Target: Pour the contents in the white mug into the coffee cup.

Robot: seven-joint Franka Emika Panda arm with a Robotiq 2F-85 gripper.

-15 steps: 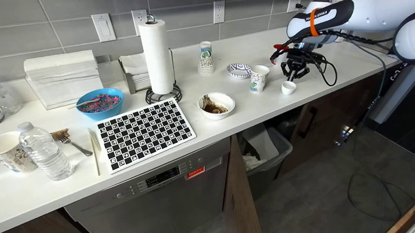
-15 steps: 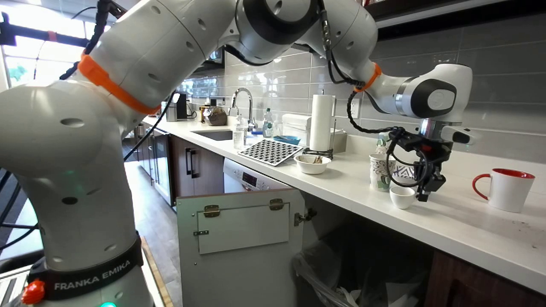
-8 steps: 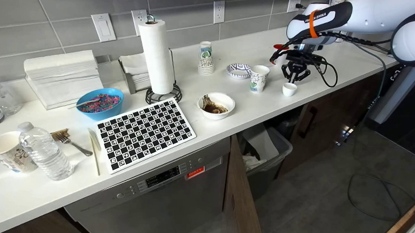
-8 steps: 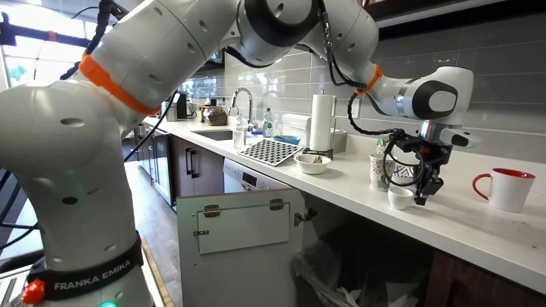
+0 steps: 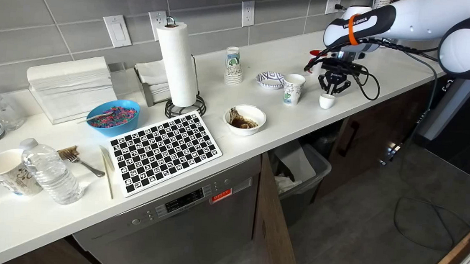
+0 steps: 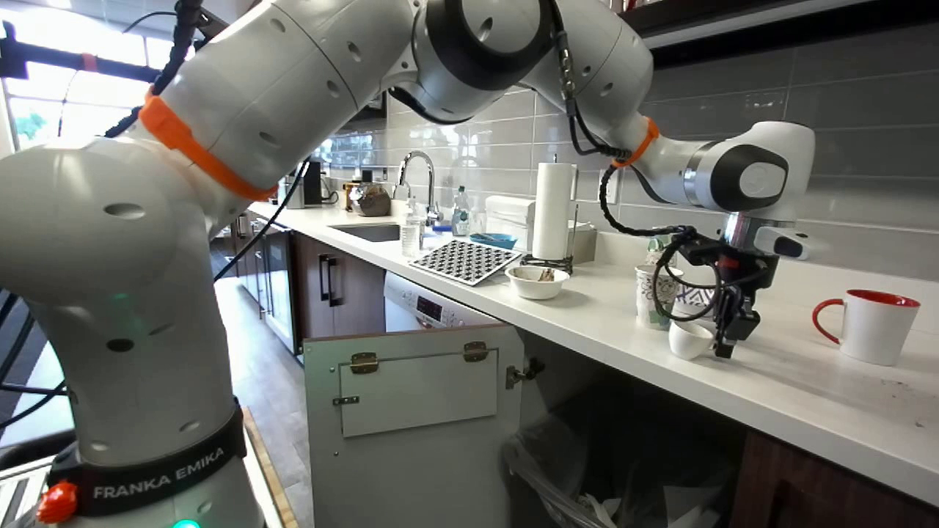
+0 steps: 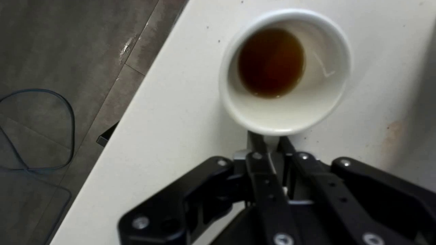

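Here's the long white counter (image 5: 277,127), 1 robot arm (image 6: 293,95) arching over it, and down at the end the pincer (image 7: 269,139), clamped on the white mug (image 6: 688,342)! Next in size, the coffee cup (image 6: 877,330), which I take to be that red-handled mug, upright and well apart. Then the little white mug itself, near the counter's front edge; base touching or lifted, can't tell. Looks ceramic: light, stiff, smooth enough to slip, easily chipped. The handle (image 7: 271,141) is the spot to grip, and that's apparently where it's held; it could swivel. Finally, brown drink (image 7: 271,63) inside, likely to slosh if hurried.
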